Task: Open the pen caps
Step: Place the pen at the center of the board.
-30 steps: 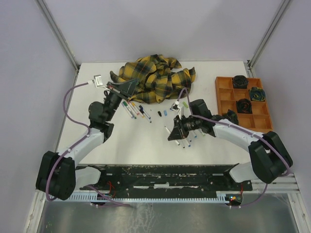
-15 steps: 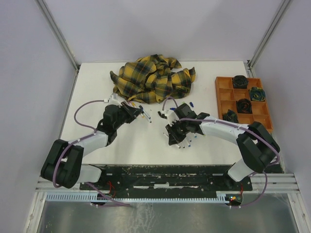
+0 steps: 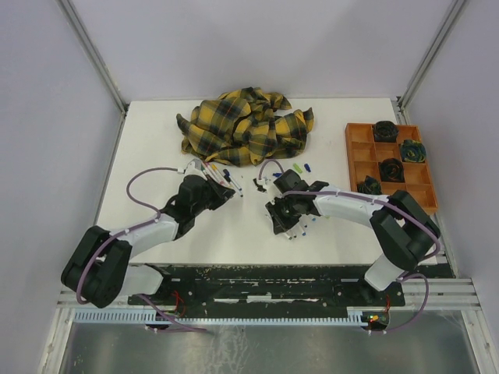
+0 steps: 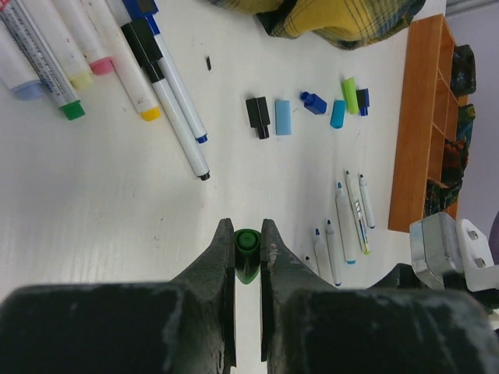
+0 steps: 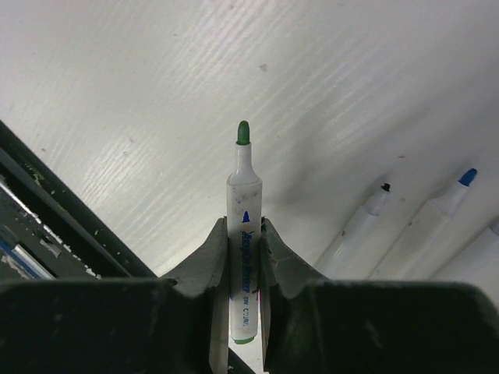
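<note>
I have the left gripper (image 4: pixel 248 232) pinched narrow on a green pen cap (image 4: pixel 248 257), the cap's open mouth facing the wrist camera. In the top view it sits just off the near edge of the plaid cloth (image 3: pixel 245 128), toward the cloth's left half. The right gripper (image 5: pixel 243 230) is clamped round the white barrel of a green-tipped pen (image 5: pixel 242 187), with the bare nib pointing out past the fingers over the white table (image 3: pixel 156 148). This gripper sits farther from the cloth, out from its near right corner. A row of loose caps (image 4: pixel 283 117) in black, light blue, blue, teal, green and dark blue lies near the cloth's near right edge. Several uncapped pens (image 4: pixel 343 226) lie side by side farther out from the cloth, next to the right gripper. A fan of pens (image 4: pixel 144 74) lies close to the cloth's near left edge. An orange tray (image 3: pixel 355 156) stands well apart to the cloth's right.
</note>
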You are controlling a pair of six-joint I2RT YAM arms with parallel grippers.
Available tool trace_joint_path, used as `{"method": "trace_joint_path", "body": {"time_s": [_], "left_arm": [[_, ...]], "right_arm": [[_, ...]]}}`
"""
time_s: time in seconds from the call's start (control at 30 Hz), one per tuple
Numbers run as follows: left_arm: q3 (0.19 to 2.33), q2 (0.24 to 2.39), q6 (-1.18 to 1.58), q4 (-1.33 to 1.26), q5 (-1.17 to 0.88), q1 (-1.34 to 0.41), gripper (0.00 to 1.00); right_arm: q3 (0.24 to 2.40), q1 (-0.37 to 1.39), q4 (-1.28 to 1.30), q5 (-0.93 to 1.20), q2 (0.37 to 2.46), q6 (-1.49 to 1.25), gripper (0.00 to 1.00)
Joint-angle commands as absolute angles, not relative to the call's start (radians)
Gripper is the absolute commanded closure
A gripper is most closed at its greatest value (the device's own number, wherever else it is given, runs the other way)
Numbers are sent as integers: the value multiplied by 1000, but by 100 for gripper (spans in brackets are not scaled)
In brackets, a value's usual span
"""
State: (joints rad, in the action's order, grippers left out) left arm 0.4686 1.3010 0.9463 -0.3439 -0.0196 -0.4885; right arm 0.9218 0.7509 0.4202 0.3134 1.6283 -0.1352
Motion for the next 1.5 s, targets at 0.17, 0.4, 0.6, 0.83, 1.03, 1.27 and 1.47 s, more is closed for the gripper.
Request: {"method": "trace_joint_path", "body": {"time_s": [0.17,0.4,0.6,0.83,1.03,1.27,1.47], "left_arm": [[437,1219,1021,-356,47,-498,97],[426,1213,1035,-365,46,-514,97],[415,1197,1042,-370,45,-518,97],[410,1176,1046,-369,36,-520,97],[406,1172,1046,-370,34,-523,97],[405,1169,1048,-371,33,-525,97],[409,1169,1048,-372,28,-529,97]], "right_arm": [[936,761,372,120,1620,-226,94],[947,787,388,51,1651,-208,86],[950,790,394,38,1664,-200,81],[955,792,400,38,1680,-200,78],[959,792,405,44,1685,-201,72],[963,791,408,48,1683,-199,70],[971,792,413,58,1674,-194,67]]}}
